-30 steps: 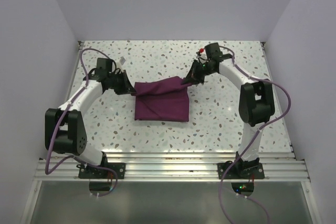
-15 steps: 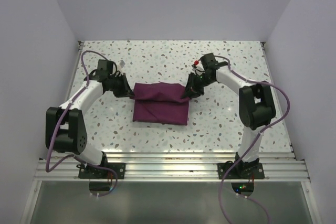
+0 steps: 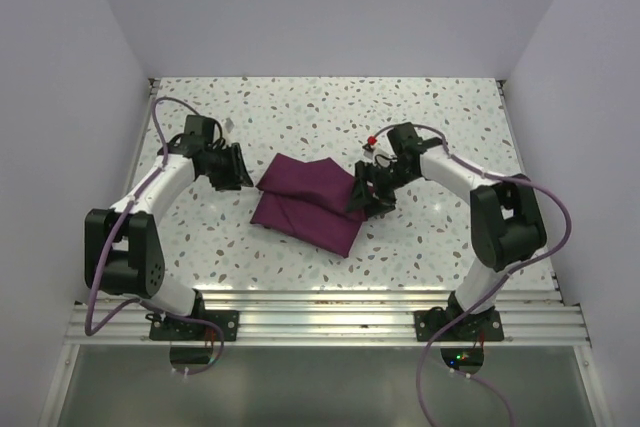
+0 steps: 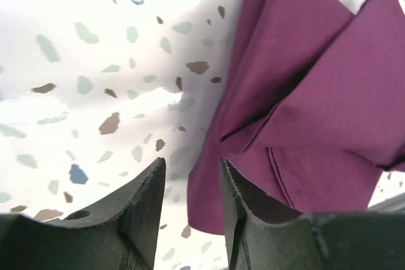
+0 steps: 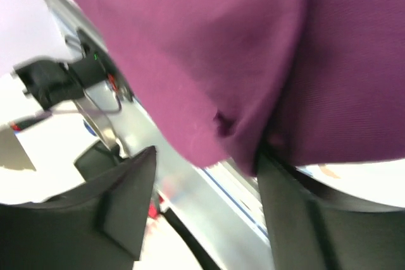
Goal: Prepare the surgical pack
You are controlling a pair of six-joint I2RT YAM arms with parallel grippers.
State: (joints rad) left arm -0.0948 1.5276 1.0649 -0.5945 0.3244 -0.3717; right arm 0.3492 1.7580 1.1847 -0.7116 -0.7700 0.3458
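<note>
The surgical pack's plum-purple cloth [image 3: 305, 205] is lying folded in the middle of the table [image 3: 300, 107], between the two arms, and both grippers are crowding its ends. The left gripper [image 3: 243, 169] is sitting just beside the cloth's left edge; in its wrist view the fingers [image 4: 144, 207] are standing a little apart with speckled surface and the fabric's edge showing in the gap, the rest of the fabric lying off to one side. The right gripper [image 3: 360, 195] is pressing in at the right edge, partly covering it from above; its jaws are spread wide, and a fold of fabric is bulging between them, brushing one finger and leaving the other free. The bundle's long axis is running left to right, tilted so the right end lies closer to the arm bases, one corner pointing toward the near edge and overlapping layers fanning out at the far side. Purple cables [image 3: 160, 112] are looping off each arm. The tabletop is white terrazzo with grey and brown flecks, an aluminium rail [image 3: 320, 322] is lining its near edge, and plain pale walls [image 3: 320, 7] are closing in three sides.
</note>
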